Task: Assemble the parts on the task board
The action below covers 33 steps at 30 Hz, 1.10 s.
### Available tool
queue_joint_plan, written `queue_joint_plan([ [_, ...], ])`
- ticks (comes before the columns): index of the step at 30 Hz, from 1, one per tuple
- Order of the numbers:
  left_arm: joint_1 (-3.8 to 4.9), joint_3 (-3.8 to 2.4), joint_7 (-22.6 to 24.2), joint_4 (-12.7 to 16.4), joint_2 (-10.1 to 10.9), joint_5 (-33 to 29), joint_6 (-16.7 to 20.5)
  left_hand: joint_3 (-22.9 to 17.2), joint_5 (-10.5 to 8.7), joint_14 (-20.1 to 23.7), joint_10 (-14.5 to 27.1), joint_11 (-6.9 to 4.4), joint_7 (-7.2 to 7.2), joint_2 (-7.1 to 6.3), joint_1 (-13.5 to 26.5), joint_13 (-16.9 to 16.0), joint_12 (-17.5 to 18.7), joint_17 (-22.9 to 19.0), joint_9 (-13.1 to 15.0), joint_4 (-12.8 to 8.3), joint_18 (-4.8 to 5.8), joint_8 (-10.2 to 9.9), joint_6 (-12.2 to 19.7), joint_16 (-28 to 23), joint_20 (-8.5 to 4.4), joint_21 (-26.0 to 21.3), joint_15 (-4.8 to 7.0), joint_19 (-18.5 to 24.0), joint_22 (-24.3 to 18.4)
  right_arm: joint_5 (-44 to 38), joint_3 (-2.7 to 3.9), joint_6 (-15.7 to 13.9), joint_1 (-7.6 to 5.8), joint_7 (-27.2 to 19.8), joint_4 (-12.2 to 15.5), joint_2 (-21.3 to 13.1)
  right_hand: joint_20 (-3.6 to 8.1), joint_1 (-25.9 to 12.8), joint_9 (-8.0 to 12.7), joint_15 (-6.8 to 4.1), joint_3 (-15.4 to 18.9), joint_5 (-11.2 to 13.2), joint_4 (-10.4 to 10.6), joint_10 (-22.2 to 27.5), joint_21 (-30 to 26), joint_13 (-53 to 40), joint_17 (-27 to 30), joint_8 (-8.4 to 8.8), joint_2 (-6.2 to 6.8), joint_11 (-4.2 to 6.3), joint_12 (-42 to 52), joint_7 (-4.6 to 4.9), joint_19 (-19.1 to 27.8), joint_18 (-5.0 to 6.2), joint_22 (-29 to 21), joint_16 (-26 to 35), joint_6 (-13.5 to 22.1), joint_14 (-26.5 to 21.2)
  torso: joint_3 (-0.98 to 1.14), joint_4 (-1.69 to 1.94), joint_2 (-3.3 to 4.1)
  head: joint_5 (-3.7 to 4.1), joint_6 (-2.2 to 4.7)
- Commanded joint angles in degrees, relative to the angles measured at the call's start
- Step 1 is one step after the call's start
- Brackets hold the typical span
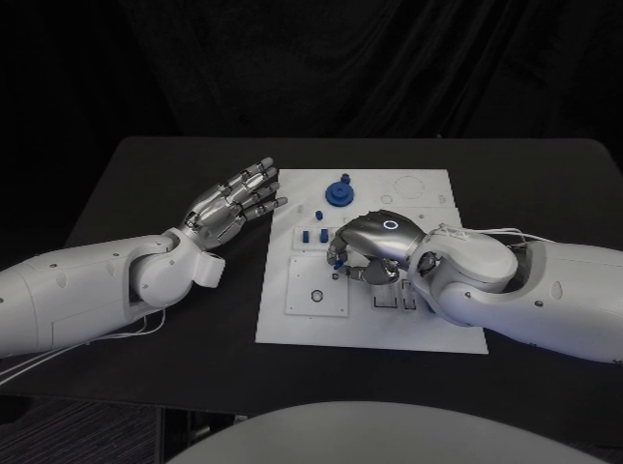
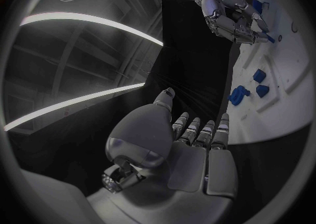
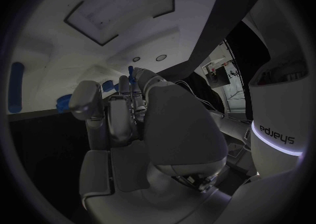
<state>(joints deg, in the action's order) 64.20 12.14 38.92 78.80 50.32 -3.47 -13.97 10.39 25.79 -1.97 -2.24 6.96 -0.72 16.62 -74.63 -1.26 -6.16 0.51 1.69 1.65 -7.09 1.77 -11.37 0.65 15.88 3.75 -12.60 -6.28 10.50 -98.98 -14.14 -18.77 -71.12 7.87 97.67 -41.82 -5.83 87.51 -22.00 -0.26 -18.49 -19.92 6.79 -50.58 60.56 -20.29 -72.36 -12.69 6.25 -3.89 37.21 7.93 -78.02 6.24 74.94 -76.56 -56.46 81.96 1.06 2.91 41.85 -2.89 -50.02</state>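
Note:
The white task board (image 1: pixel 381 333) lies mid-table. My right hand (image 1: pixel 371 242) hangs over its middle with its fingers curled down, pinching a small blue part (image 1: pixel 337 260) at the fingertips; the left wrist view shows this hand (image 2: pixel 227 10) with the blue part (image 2: pixel 267 37) just above the board (image 2: pixel 289 71). A round blue part (image 1: pixel 341 193) stands near the board's far edge. Three small blue pieces (image 1: pixel 316 235) stand to the left of the right hand. My left hand (image 1: pixel 235 205) is held open beside the board's left edge, fingers spread, holding nothing.
A square inset plate with a hole (image 1: pixel 316 286) sits at the board's near left, and dark slots (image 1: pixel 396 301) lie under my right wrist. Black table (image 1: pixel 159 184) surrounds the board. My right forearm (image 1: pixel 535 290) crosses the board's near right corner.

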Motion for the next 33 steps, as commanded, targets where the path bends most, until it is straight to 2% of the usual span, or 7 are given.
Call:
queue_joint_plan([
  [1, -0.09, -0.05, 6.7, 0.0, -0.1, -0.3, -0.9, -0.3, 0.35, 0.3, -0.1, 0.46, 0.05, 0.10, -0.3, 0.0, -0.3, 0.0, 0.0, 0.2, -0.49, -0.1, -0.1, 0.1, 0.06, 0.1, 0.10, 0.2, 0.1, -0.8, 0.02, 0.7, 0.29, 0.9, -0.1, 0.2, 0.01, 0.0, -0.1, 0.11, 0.0, 0.3, -0.3, -0.3, 0.1, 0.1, 0.0, 0.23, 0.46, -0.15, -0.3, -0.19, -0.1, -0.54, 7.5, -0.1, 0.3, 0.4, -0.04, 0.05, 0.02, -0.08, 0.02],
  [7, -0.11, -0.05, 6.6, 0.0, 0.0, -0.3, -0.8, -0.3, 0.35, 0.3, -0.1, 0.46, 0.05, 0.09, -0.3, 0.0, -0.3, 0.0, 0.0, 0.2, -0.49, -0.1, -0.1, 0.1, 0.06, 0.1, 0.10, 0.2, 0.0, -0.8, 0.02, 1.1, 0.46, 0.8, 0.3, 0.1, 0.01, 0.0, -0.1, 0.10, 0.0, 0.3, -0.3, -0.4, 0.1, 0.1, 0.2, 0.23, 0.46, -0.14, -0.3, -0.20, -0.1, -0.54, 7.5, 0.0, 0.3, 0.3, 0.00, -0.08, 0.00, -0.39, 0.02],
  [18, -0.12, -0.05, 6.4, -0.1, -0.1, -0.3, -0.8, -0.4, 0.36, 0.3, 0.0, 0.45, 0.04, 0.09, -0.4, 0.0, -0.3, 0.0, 0.0, 0.1, -0.49, -0.1, 0.0, 0.1, 0.07, 0.1, 0.09, 0.2, 0.1, -0.8, 0.02, 1.6, 0.53, 0.9, 1.1, -0.4, 0.01, 0.0, -0.1, 0.10, 0.0, 0.3, -0.3, -0.4, 0.0, 0.1, 0.2, 0.23, 0.47, -0.15, -0.3, -0.20, -0.1, -0.51, 7.5, 0.1, 0.3, 0.3, 0.08, -0.01, -0.07, -0.49, 0.02],
  [33, -0.12, -0.05, 6.1, -0.6, -0.7, -0.3, -1.2, -0.5, 0.39, 0.2, 0.0, 0.42, 0.03, 0.07, -0.4, 0.0, -0.2, 0.0, 0.0, 0.0, -0.49, -0.1, 0.1, 0.1, 0.09, 0.2, 0.07, 0.2, 0.1, -0.8, 0.02, 2.6, 0.56, 0.9, 0.6, 0.0, 0.00, -0.1, -0.1, 0.11, 0.0, 0.4, -0.3, -0.5, -0.5, 0.2, 0.6, 0.28, 0.51, -0.16, -0.5, -0.19, 0.1, -0.43, 7.4, 0.4, 0.4, 0.1, 0.09, -0.15, -0.14, -0.65, 0.02],
])
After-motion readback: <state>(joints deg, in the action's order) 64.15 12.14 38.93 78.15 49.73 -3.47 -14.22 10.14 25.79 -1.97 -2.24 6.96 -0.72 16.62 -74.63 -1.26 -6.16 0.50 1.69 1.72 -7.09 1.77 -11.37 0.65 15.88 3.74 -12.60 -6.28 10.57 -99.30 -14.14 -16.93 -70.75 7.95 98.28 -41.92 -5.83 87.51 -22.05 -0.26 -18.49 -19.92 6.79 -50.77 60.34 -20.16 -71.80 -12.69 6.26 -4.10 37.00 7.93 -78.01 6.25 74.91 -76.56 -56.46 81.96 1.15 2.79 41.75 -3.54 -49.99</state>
